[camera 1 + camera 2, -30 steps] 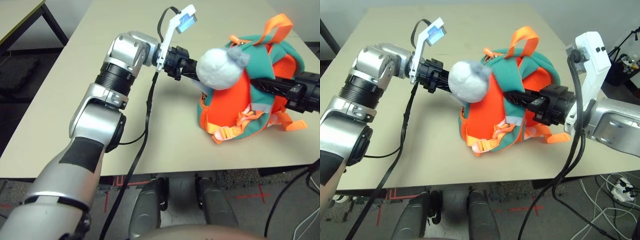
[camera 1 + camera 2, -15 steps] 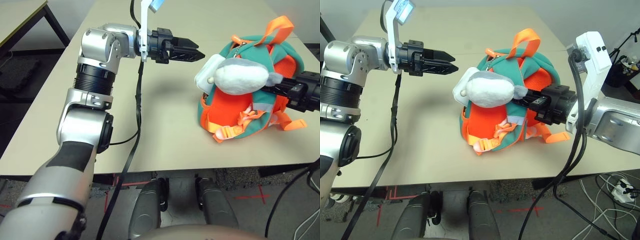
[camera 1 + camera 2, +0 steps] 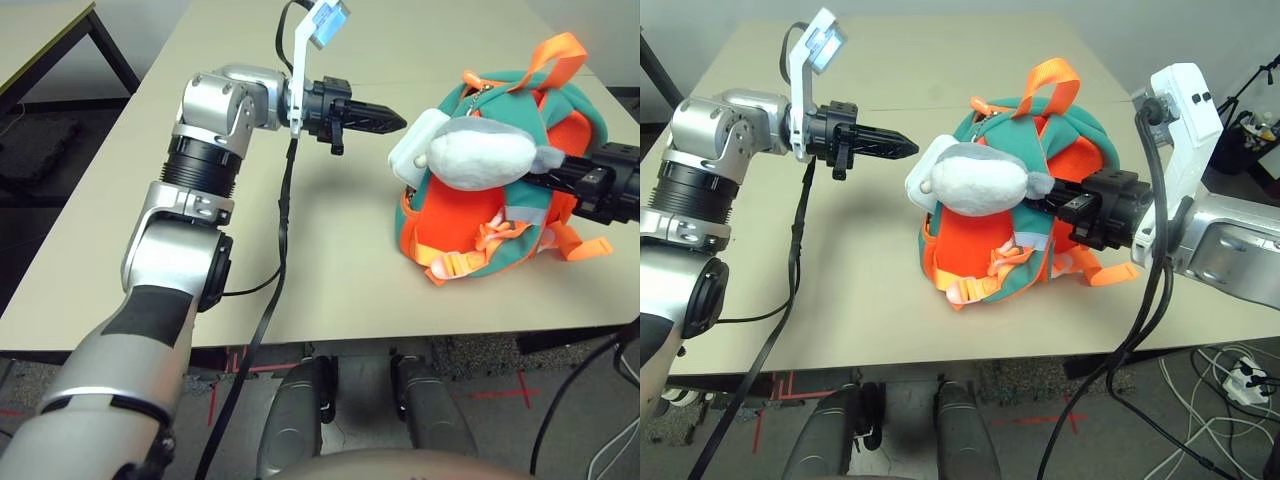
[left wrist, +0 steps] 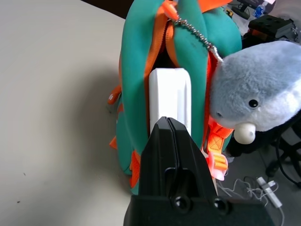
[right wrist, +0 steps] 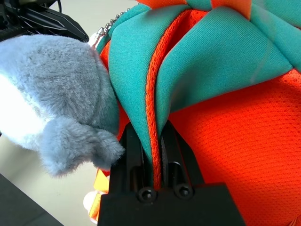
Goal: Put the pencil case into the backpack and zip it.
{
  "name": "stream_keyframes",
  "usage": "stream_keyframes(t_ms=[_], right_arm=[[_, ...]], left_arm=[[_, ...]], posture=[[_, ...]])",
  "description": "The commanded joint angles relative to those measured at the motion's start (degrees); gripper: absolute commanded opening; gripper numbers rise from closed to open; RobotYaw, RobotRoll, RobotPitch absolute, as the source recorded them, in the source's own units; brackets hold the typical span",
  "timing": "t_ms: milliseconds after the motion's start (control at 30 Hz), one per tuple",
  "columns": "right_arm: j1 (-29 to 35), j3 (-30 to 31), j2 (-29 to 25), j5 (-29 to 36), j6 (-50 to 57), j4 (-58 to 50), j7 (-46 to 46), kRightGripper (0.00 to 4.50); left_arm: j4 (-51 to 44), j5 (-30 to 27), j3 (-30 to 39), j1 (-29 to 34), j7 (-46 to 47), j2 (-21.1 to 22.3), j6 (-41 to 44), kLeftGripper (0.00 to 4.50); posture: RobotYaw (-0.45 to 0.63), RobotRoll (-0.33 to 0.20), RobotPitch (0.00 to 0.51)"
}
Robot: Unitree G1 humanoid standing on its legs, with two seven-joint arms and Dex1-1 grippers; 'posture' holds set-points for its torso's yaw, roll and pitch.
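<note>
While its fingers press together on nothing, the left gripper (image 3: 398, 124) hovers above the table (image 3: 150, 180), pointing at the backpack (image 3: 480, 210) from just beside it. Straight ahead of those fingertips, the white case (image 4: 170, 96) stands wedged in the bag's open orange zipper slot (image 4: 160, 52), its outer end sticking out between the teal fabric edges; from the head camera it shows as a white corner (image 3: 412, 143) at the bag's left side. A grey plush charm (image 3: 480, 155) hangs on a bead chain (image 4: 194, 34) from the zipper and rests against the front of the bag, clear of the case. From the opposite side, the right gripper (image 5: 153, 155) is clamped on a fold of the bag's teal fabric with its orange seam. The bag sits upright on the table, orange straps (image 3: 990, 270) trailing toward the near edge.
</note>
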Motion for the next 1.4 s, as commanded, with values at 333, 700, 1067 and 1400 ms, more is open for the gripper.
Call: stream_keyframes(t_ms=[333,700,1067,1400], right_arm=[[-0.91,1.34,0.06,0.80,0.49,-0.92,-0.09,0.23],[-1.40,2.11,1.23,-0.01,0.26,-1.06,-0.03,0.23],[-1.99,2.62,2.04,-0.93,0.38,-0.97,0.13,0.23],[-3.07,3.42,3.13,-3.58,0.94,0.01,1.85,0.23]], left_arm=[[-4.73,-0.67,-2.90,2.82,-1.10,-1.92,3.30,0.00],[-2.87,1.02,-4.09,2.73,3.90,-8.77,1.15,0.00],[4.03,3.21,-3.43,0.38,7.52,-13.03,-5.24,0.00],[-5.40,1.01,2.71,-4.07,6.39,-1.76,-6.97,0.00]], posture=[[-0.02,0.000,0.167],[-0.02,0.000,0.165],[-0.02,0.000,0.163],[0.01,0.000,0.153]])
